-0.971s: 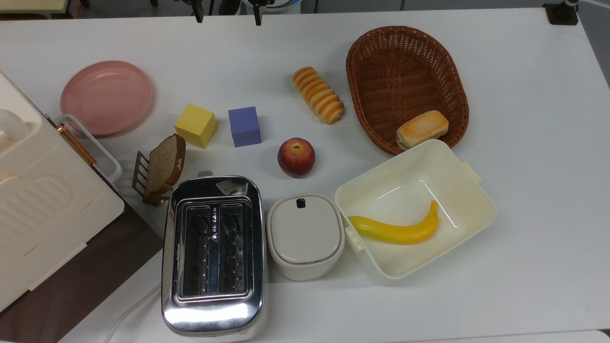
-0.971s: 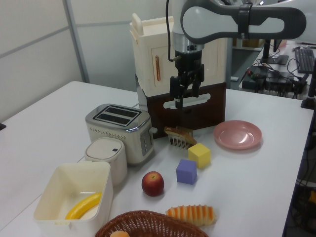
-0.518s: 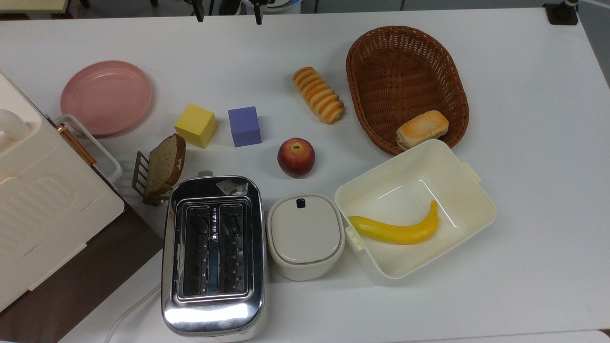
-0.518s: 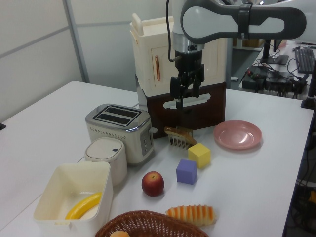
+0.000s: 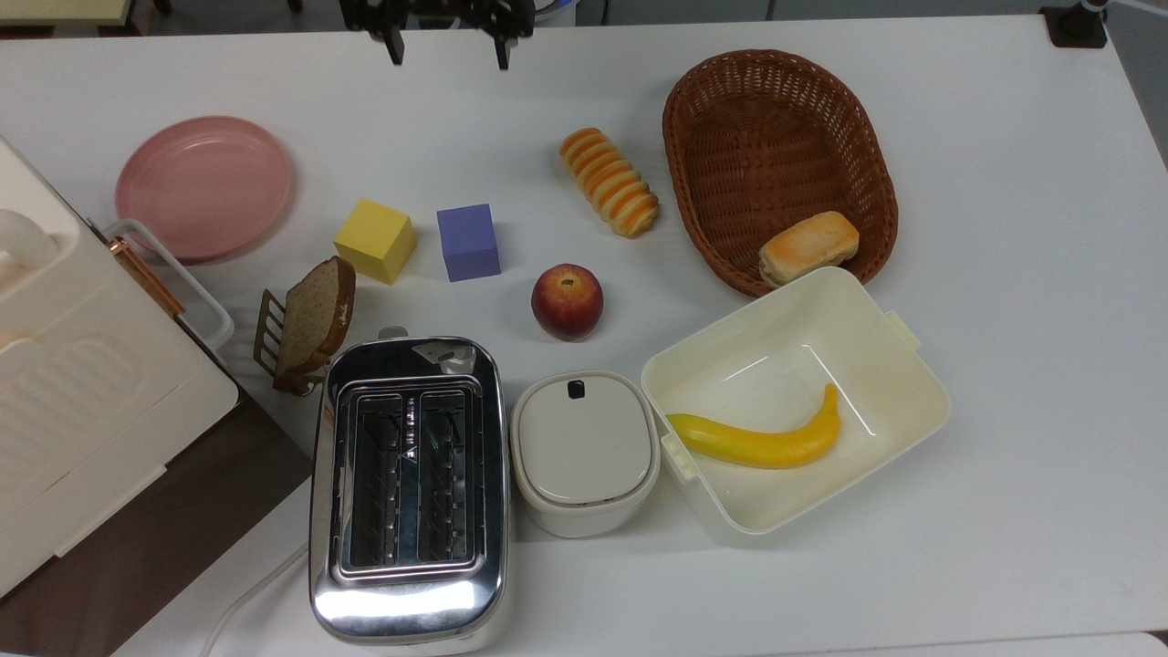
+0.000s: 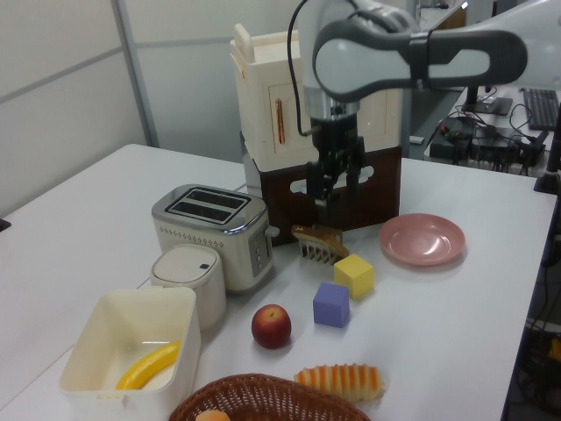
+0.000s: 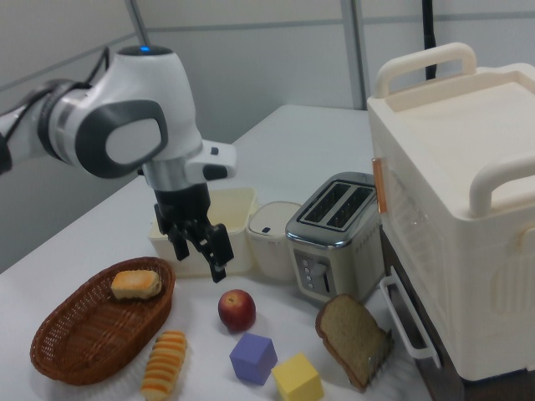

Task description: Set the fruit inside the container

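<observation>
The fruit, a red apple (image 5: 567,301) (image 6: 272,325) (image 7: 237,310) with yellowish patches, rests on the white table between the purple cube and the lidded pot. To the top view's right of it stands the container (image 5: 899,360) (image 6: 96,338) (image 7: 236,203), a cream-white box with a yellow banana (image 5: 757,443) lying inside. My gripper (image 5: 448,53) (image 6: 333,186) (image 7: 201,257) hangs open and empty in the air, well above the table. In the top view it is at the far edge, beyond the apple.
A brown wicker basket (image 5: 776,137) holds a bread roll (image 5: 809,245). A striped loaf (image 5: 610,181), purple cube (image 5: 468,242), yellow cube (image 5: 375,240), pink plate (image 5: 203,187), toast slice in a rack (image 5: 315,315), chrome toaster (image 5: 408,484), lidded pot (image 5: 584,452) and cream cabinet (image 5: 73,365) surround the apple.
My gripper has come further into the top view from the far edge. In the left view it has dropped slightly and shifted right. The apple and the other objects have not moved.
</observation>
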Controlling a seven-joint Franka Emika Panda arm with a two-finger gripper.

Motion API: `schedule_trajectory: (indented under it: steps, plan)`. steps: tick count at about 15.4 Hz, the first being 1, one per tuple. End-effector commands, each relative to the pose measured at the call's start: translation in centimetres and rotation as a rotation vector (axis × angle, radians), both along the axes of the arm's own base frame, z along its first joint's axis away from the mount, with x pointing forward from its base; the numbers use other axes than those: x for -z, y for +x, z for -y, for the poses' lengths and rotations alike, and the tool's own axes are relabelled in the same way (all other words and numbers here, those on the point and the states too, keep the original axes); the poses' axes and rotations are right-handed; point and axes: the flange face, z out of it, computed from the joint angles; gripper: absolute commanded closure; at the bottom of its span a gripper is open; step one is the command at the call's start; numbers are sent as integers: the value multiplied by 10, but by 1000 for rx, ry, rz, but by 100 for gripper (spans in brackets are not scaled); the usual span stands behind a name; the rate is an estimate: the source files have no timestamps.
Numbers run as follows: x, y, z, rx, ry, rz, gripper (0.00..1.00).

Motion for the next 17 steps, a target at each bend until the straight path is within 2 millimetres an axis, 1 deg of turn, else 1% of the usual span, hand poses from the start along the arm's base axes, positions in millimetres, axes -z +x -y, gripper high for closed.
schedule_trajectory:
  steps: [1, 3, 8, 10, 11, 14, 16, 17]
  plan:
    - [21, -1, 3, -19, -13, -3, 0]
    - [31, 0, 3, -19, -16, -16, 0]
    - [34, 9, -1, -19, -19, 41, 0]
    - [46, 12, -3, -13, -21, 76, 0]
    - [56, 13, -7, -20, -21, 86, 0]
    - [79, 14, -19, -22, -22, 111, 0]
    - [88, 16, -30, -45, -27, 129, 0]
    - [93, 20, -33, -60, -45, 143, 0]
